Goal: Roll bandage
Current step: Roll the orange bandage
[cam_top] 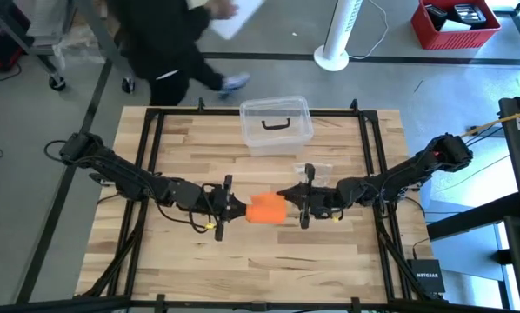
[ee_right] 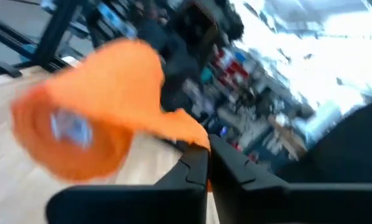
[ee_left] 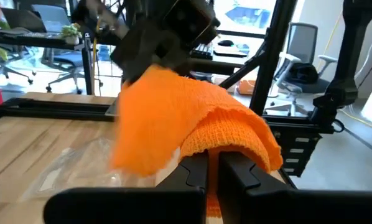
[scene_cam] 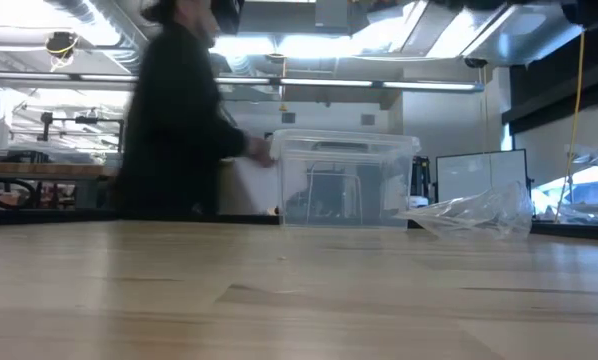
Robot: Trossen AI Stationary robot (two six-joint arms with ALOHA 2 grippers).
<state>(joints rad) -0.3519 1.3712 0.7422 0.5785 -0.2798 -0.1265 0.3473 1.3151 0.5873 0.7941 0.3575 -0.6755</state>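
Note:
The bright orange bandage [cam_top: 265, 209] hangs between my two grippers above the table's middle, partly rolled into a thick wad. My left gripper [cam_top: 235, 209] is shut on its left side. My right gripper [cam_top: 293, 206] is shut on its right side. In the left wrist view the bandage [ee_left: 192, 124] drapes over my fingers. In the right wrist view it [ee_right: 93, 118] shows as a roll with its round end toward the camera. The low view shows neither gripper nor bandage. My left gripper pinches a fold of the bandage [ee_left: 226, 146] between its two fingers, coming level from the table's left. The cloth drapes over the fingertips and is clear of the table. My right gripper pinches a loose flap of the bandage [ee_right: 189, 134] beside the roll, coming level from the table's right. The roll hangs off the fingertips, clear of the table.
A clear plastic box with a black handle [cam_top: 276, 124] stands at the table's far middle. A small clear wrapper [cam_top: 315, 170] lies just behind my right gripper. A person in dark clothes [cam_top: 169, 43] walks beyond the far edge. The near half of the table is bare wood.

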